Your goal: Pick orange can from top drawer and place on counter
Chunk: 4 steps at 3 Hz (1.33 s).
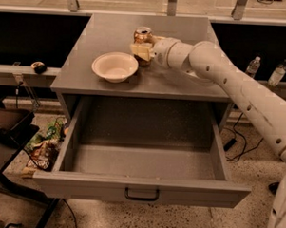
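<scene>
The orange can [143, 35] is upright at the middle of the counter [182, 82], just right of and behind a white bowl [115, 66]. My gripper [141, 52] reaches in from the right and is open around the lower part of the orange can, hiding its base. I cannot tell whether the can rests on the counter. The top drawer [145, 166] is pulled fully out below, with its speckled grey inside bare and its black handle [142, 195] on the front panel.
My white arm [239, 89] crosses the counter's right side. Two clear bottles [253, 66] stand on a ledge at the right. Snack bags [43, 148] and a dark chair lie on the floor at the left. Cables run on the floor at the right.
</scene>
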Each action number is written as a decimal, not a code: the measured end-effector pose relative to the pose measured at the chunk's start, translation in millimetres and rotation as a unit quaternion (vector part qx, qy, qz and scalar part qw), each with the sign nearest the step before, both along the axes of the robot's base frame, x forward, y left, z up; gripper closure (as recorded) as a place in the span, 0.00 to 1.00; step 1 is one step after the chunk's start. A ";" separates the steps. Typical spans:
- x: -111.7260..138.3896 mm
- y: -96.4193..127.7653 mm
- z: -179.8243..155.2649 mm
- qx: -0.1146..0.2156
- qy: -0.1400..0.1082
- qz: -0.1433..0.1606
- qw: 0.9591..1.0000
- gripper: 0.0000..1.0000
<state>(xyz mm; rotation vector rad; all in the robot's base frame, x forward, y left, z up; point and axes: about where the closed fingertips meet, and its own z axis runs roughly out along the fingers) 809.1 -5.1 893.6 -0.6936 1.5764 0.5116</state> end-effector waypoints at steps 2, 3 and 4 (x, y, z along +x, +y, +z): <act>2.6 -14.8 64.9 -0.045 -0.014 0.003 0.999 0.00; -23.9 -44.9 128.6 -0.092 -0.013 0.007 0.996 0.00; -78.5 -78.4 178.7 -0.174 -0.006 0.001 0.985 0.00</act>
